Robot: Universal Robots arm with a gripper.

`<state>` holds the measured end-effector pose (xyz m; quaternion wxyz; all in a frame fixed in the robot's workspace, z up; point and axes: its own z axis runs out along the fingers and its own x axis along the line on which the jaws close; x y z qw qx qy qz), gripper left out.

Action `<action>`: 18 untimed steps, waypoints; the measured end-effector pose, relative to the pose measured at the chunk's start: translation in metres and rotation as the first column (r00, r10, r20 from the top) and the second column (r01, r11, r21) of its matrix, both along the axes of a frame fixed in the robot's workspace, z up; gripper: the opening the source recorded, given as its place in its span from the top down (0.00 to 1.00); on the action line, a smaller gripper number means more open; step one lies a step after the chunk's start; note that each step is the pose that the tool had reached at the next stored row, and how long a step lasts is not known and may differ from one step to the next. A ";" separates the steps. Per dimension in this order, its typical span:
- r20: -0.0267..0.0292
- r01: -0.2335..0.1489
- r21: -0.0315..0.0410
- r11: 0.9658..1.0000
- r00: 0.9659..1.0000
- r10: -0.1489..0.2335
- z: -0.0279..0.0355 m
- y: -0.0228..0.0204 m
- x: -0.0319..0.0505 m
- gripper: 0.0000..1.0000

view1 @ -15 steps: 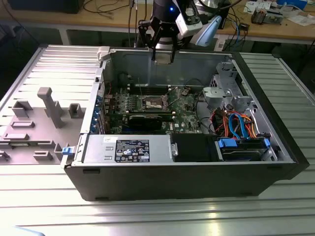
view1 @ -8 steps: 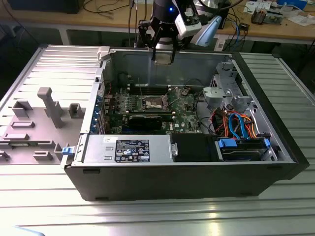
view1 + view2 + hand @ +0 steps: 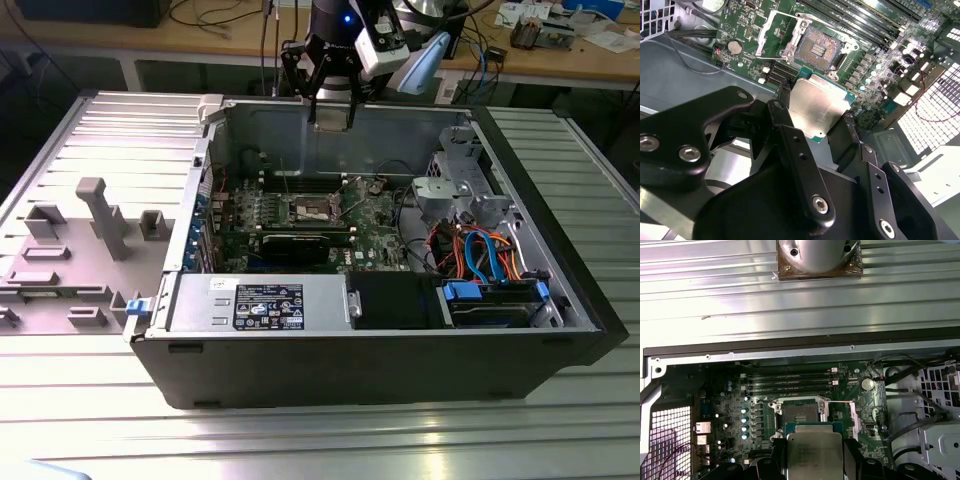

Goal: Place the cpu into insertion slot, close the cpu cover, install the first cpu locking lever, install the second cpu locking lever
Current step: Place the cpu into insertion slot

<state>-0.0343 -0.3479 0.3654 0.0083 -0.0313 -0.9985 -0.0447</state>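
My gripper (image 3: 332, 112) hangs above the open computer case, shut on the cpu (image 3: 817, 107), a flat silvery square held by its edges between the two black fingers (image 3: 782, 107). In the first wrist view the cpu (image 3: 813, 452) is just short of the insertion slot (image 3: 800, 415). The insertion slot (image 3: 817, 47) lies bare on the green board, its dark centre showing. The cpu cover (image 3: 777, 32) is swung open beside the slot, on the coin battery's side. In the exterior view the slot (image 3: 313, 208) is well below the gripper. I can make out the locking levers.
Long memory slots (image 3: 860, 22) run along one side of the socket. A black graphics card (image 3: 295, 245) and a power supply (image 3: 260, 300) lie nearer the case front. Cables and a drive cage (image 3: 480, 255) are on the exterior view's right. Grey plastic fixtures (image 3: 100, 215) stand left of the case.
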 end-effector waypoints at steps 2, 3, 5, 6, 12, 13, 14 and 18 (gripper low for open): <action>0.000 0.000 0.000 1.000 1.000 0.000 0.0000 0.0000 0.0000 0.45; 0.000 0.000 0.000 1.000 1.000 0.000 0.0000 0.0000 0.0000 0.45; 0.000 0.000 0.000 1.000 1.000 0.000 0.0000 0.0000 0.0000 0.45; 0.000 0.001 0.000 1.000 1.000 -0.001 0.0000 0.0000 0.0000 0.45; 0.000 0.046 0.000 0.999 0.999 -0.046 -0.0002 0.0000 0.0000 0.45; 0.000 0.056 0.000 0.998 0.998 -0.056 -0.0003 0.0000 0.0000 0.45; 0.000 0.065 0.000 0.998 0.998 -0.065 -0.0003 0.0000 0.0000 0.45; 0.000 0.078 0.000 0.997 0.997 -0.078 -0.0004 0.0000 0.0000 0.45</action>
